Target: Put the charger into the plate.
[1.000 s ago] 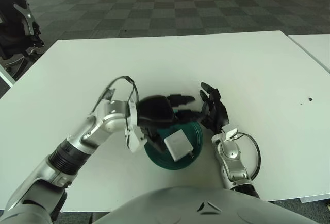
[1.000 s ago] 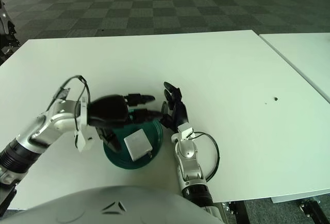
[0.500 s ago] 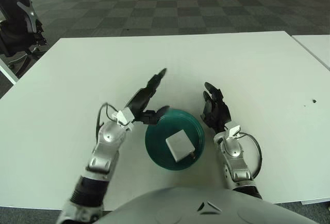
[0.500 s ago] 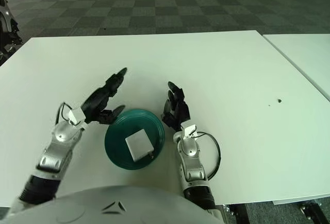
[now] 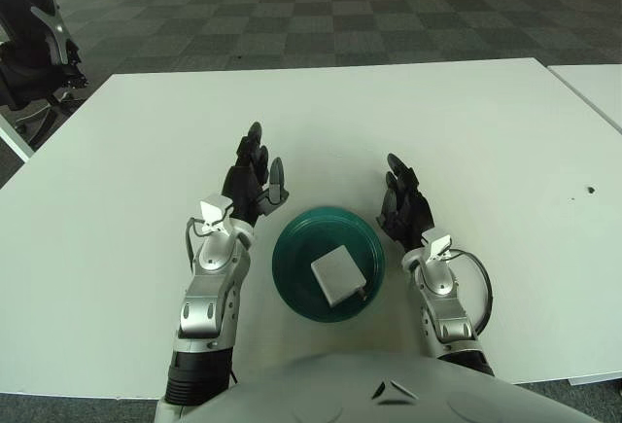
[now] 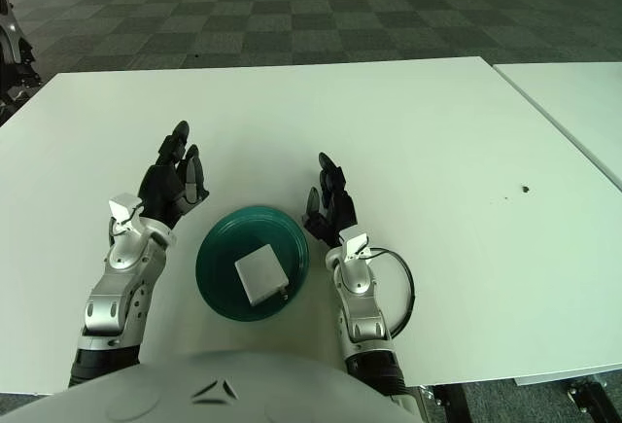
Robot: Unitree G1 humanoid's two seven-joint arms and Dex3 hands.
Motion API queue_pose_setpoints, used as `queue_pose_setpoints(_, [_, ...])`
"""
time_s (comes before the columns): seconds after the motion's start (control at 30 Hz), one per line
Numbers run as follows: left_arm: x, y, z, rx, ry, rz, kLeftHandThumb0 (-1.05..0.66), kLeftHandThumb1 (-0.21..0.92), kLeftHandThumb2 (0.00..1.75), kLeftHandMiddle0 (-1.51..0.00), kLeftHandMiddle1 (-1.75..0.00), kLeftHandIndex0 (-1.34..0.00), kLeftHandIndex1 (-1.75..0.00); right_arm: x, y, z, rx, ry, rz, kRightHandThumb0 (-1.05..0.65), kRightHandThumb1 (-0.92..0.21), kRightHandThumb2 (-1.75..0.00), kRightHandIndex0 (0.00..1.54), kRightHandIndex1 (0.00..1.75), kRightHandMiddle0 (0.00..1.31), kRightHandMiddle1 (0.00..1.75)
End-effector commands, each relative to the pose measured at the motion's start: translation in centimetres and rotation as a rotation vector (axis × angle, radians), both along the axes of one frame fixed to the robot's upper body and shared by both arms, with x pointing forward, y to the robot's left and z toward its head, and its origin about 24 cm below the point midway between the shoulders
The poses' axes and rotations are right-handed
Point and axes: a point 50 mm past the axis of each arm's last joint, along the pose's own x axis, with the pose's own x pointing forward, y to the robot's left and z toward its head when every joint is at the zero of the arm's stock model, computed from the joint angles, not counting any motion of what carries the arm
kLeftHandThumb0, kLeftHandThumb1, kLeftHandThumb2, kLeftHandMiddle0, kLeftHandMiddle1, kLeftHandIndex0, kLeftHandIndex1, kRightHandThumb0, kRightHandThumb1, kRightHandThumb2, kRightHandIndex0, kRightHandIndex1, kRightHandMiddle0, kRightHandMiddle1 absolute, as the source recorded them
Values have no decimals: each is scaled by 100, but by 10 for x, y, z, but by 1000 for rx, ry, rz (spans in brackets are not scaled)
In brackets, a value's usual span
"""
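the white charger (image 5: pixel 335 275) lay inside the green plate (image 5: pixel 292 258) on the white tabletop (image 5: pixel 486 131). the left hand (image 5: pixel 250 182) and right hand (image 5: pixel 402 211) flanked the plate, fingers released, holding nothing.

White table (image 5: pixel 466 122), green plate (image 5: pixel 292 258) resting on it
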Motion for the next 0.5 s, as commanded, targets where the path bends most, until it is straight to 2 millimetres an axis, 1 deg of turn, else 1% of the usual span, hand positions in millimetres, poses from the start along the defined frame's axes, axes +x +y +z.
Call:
queue_pose_setpoints(0.0, [-13, 12, -17, 25, 67, 22, -98, 92, 100, -1, 0, 0, 0, -31, -10, -47, -9, 289, -23, -80, -92, -87, 0, 0, 0, 21])
queue_pose_setpoints(0.1, [-23, 22, -33, 44, 105, 25, -98, 92, 102, -3, -1, -1, -1, -31, -12, -47, -3, 293, -32, -81, -92, -87, 0, 0, 0, 21])
queue_pose_setpoints(0.13, [-24, 23, -36, 52, 111, 23, -99, 92, 102, -4, -2, -3, -2, -31, -12, -47, 1, 295, -37, -81, -92, -87, 0, 0, 0, 21])
queue_pose_setpoints(0.4, [-26, 22, -45, 79, 145, 30, -99, 92, 105, -8, -3, -8, -6, -33, -19, -49, 6, 304, -57, -79, -92, -87, 1, 1, 0, 25])
queue_pose_setpoints(0.47, [-26, 23, -50, 78, 163, 38, -99, 92, 106, -9, -1, -3, -21, -34, -20, -49, 7, 305, -64, -78, -92, -87, 3, 1, 0, 30])
